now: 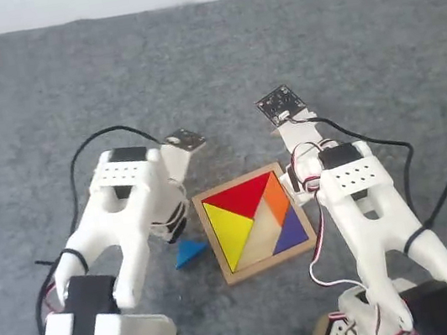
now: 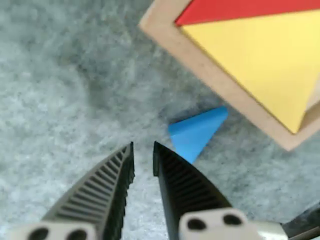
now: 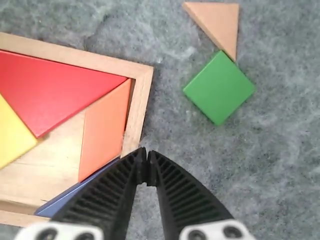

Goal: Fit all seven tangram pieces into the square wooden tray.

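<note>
Beside the tray: the blue triangle (image 2: 197, 132) lies flat on the grey carpet (image 1: 316, 51), one tip close against the outer wall of the tray (image 2: 215, 75) (I cannot tell whether they touch).
Left gripper (image 2: 143, 150): spread only a little, holding nothing, with its tips just short of the blue triangle's wide end.
Right gripper (image 3: 146, 155): pressed together and empty, with its tip over the tray's rim next to the orange piece (image 3: 102, 130).
Tray so far: the red triangle (image 1: 241, 194), the yellow triangle (image 1: 229, 230), the orange piece and a purple piece (image 1: 292, 237) are seated, and bare wood (image 1: 263, 242) shows between them.
Loose on the right arm's side: a green square (image 3: 219, 87) and a tan triangle (image 3: 216, 22) lie nearly corner to corner, near the tray but clear of it.
Step in hand: as I read it, picking up the blue triangle with the left arm.
How I would do it: I open the fingers wider first, then turn the wrist so they close across the body of the piece, not onto a point. I come straight down and pinch low, near the carpet.
What I watch: the piece is thin and the carpet is soft, so a finger landing on top would only press it in. A sideways nudge could wedge it against the tray wall.
Afterwards: I lift it level and line it up with the bare wood before lowering.
</note>
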{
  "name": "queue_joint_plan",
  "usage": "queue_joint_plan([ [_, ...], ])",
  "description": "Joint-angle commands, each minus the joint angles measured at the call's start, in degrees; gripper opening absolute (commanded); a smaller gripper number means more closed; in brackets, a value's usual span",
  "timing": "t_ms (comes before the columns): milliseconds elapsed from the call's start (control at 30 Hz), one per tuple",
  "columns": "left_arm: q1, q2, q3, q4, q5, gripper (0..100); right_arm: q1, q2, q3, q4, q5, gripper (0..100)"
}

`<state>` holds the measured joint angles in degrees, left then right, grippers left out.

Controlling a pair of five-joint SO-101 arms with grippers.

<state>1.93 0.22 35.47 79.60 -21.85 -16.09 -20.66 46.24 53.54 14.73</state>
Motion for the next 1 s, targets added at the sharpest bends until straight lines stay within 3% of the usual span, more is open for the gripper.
queue_joint_plan([
  [0,5.45,-2.20,-0.13,0.35,-0.09,10,0.84,-0.75,-0.26,-0.48,0.70,0.7],
  [167,8.44,-14.77,2.68,2.73,-1.05,21,0.84,-0.75,-0.26,-0.48,0.70,0.7],
  [333,8.26,-22.24,8.13,2.90,-10.02,24,0.84,-0.75,-0.26,-0.48,0.70,0.7],
  [433,8.26,-19.16,11.56,-0.53,-14.51,24,0.84,-0.75,-0.26,-0.40,0.70,0.7],
  [633,8.09,-6.15,12.44,-13.10,-15.12,24,0.84,-0.75,-0.26,-0.40,0.70,0.7],
  [967,5.80,2.02,4.44,-10.11,-15.30,23,0.84,-0.75,-0.26,-0.40,0.70,0.7],
])
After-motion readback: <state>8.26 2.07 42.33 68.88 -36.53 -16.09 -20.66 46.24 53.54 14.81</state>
